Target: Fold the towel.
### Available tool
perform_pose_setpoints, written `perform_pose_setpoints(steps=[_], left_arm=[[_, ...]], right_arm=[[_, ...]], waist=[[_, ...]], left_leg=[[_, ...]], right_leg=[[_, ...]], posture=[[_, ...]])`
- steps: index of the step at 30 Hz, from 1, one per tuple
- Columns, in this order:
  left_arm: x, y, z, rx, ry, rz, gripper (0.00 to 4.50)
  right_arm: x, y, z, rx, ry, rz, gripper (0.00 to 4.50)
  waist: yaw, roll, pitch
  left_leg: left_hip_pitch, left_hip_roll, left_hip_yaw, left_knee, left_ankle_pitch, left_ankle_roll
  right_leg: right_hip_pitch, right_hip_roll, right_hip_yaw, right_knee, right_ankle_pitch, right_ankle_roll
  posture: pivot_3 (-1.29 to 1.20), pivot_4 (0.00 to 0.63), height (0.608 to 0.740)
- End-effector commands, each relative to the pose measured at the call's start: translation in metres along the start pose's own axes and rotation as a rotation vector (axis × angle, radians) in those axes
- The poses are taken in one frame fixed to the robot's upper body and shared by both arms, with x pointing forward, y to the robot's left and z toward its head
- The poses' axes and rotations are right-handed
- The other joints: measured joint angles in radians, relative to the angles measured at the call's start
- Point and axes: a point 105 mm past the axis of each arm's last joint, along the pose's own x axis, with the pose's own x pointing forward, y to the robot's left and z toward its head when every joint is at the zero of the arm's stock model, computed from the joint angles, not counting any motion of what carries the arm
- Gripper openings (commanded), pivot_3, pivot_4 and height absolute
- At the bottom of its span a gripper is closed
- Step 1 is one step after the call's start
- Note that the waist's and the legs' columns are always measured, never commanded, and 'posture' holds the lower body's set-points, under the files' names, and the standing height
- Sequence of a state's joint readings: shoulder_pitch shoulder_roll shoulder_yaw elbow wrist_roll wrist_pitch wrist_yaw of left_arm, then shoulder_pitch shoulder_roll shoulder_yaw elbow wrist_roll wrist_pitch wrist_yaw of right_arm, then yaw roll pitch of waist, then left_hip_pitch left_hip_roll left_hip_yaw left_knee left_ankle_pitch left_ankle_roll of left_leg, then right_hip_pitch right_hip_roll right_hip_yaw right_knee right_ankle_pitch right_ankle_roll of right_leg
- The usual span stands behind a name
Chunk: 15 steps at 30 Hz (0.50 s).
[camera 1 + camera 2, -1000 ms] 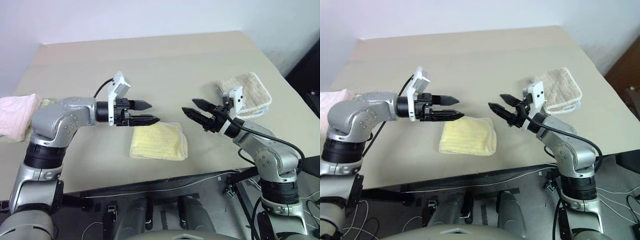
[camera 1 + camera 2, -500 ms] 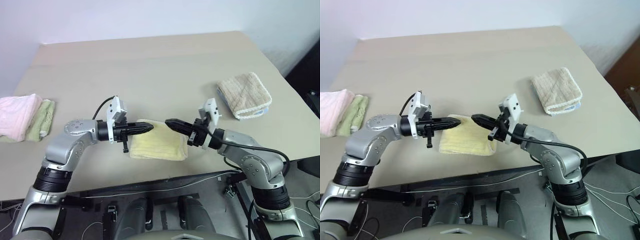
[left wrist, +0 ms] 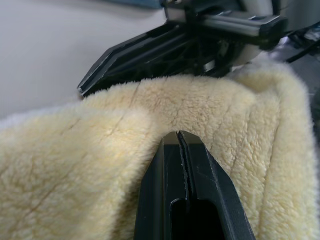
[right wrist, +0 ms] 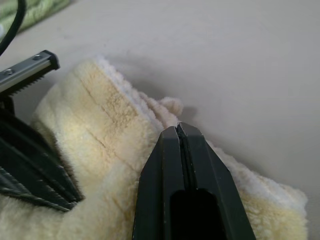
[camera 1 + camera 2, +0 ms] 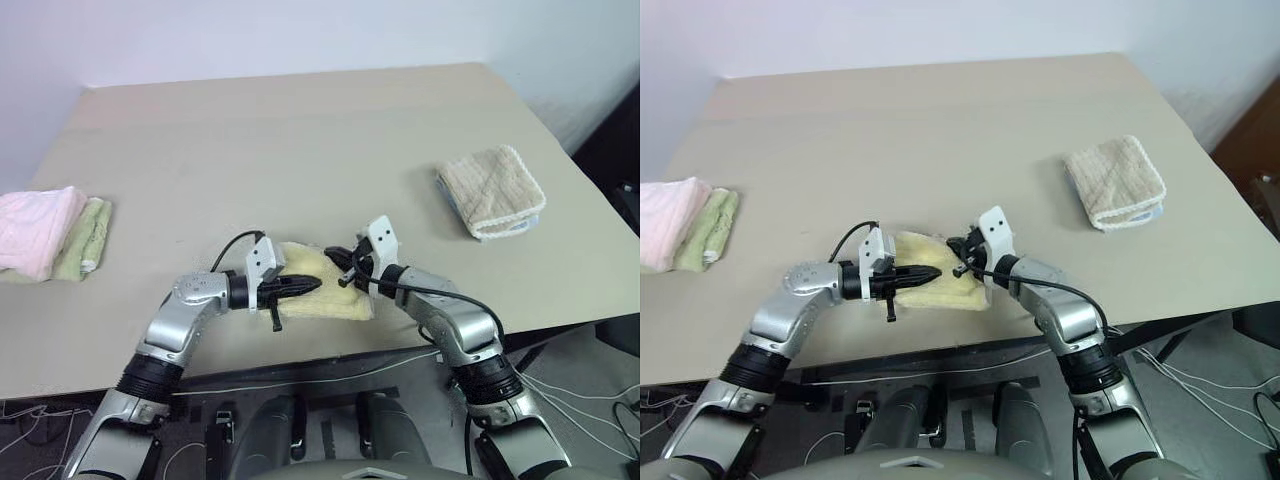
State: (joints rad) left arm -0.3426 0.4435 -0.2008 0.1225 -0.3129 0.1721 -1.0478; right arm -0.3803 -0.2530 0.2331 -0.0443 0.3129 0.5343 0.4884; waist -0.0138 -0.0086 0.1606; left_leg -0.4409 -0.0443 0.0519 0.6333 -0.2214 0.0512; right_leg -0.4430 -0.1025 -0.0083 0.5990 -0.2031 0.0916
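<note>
Both my left claw (image 5: 312, 284) and right claw (image 5: 338, 262) rest fully closed, empty, on the folded towel (image 5: 335, 300); I judge pressing flat comes next.

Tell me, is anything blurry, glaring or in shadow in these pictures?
Left eye view: soft, even light, no glare, only a faint shadow beside the towel. Left wrist view: the left claw is sharp against the pile, the right claw behind slightly soft. Right wrist view: a soft shadow edges the towel on the table.

Both arms reach low and inward, left end effector (image 5: 312, 284) and right end effector (image 5: 340, 258) tips nearly meeting, each with its fingers pressed together.
</note>
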Motion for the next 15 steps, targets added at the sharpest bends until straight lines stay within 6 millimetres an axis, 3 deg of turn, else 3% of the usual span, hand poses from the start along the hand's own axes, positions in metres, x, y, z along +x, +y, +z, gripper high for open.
perform_pose_setpoints(steps=[1, 4, 8, 13, 15], left_arm=[[0.001, 0.006, -0.005, -0.006, -0.03, 0.064, 0.02], [-0.001, 0.005, -0.011, 0.021, -0.014, 0.059, 0.02], [-0.013, 0.001, -0.014, 0.004, 0.006, 0.048, 0.02], [-0.046, -0.006, 0.009, -0.057, -0.014, 0.044, 0.0], [-0.055, -0.012, 0.019, -0.044, 0.006, 0.037, 0.39]], right_arm=[[0.005, 0.002, -0.012, -0.042, 0.03, 0.009, 0.0], [0.008, -0.008, -0.019, -0.059, 0.049, -0.029, 0.0], [0.005, -0.016, -0.006, -0.042, 0.008, -0.029, 0.0], [-0.021, -0.011, 0.044, 0.036, -0.124, 0.123, 1.19], [-0.032, -0.015, 0.056, 0.053, -0.125, 0.148, 1.93]], waist=[[0.0, 0.0, 0.0], [0.0, 0.0, -0.001], [-0.005, 0.0, -0.001], [-0.005, 0.0, 0.0], [-0.005, 0.001, 0.0]], left_leg=[[0.001, 0.0, 0.0, 0.0, 0.0, 0.0], [0.007, 0.0, 0.0, 0.0, 0.0, 0.0], [0.019, 0.0, 0.0, -0.002, -0.001, 0.0], [0.015, 0.001, -0.001, -0.002, 0.0, 0.0], [0.013, 0.001, -0.001, -0.003, 0.0, 0.0]], right_leg=[[0.001, 0.0, 0.0, 0.0, 0.0, 0.0], [0.006, 0.0, 0.0, 0.0, 0.0, 0.0], [0.018, 0.0, 0.0, -0.001, 0.0, 0.0], [0.014, 0.0, 0.0, -0.001, 0.0, 0.0], [0.012, 0.0, 0.0, -0.001, 0.0, 0.0]], posture=[[0.0, 0.15, 0.74], [0.0, 0.15, 0.74], [0.0, 0.15, 0.74], [0.0, 0.15, 0.74], [0.0, 0.15, 0.74]])
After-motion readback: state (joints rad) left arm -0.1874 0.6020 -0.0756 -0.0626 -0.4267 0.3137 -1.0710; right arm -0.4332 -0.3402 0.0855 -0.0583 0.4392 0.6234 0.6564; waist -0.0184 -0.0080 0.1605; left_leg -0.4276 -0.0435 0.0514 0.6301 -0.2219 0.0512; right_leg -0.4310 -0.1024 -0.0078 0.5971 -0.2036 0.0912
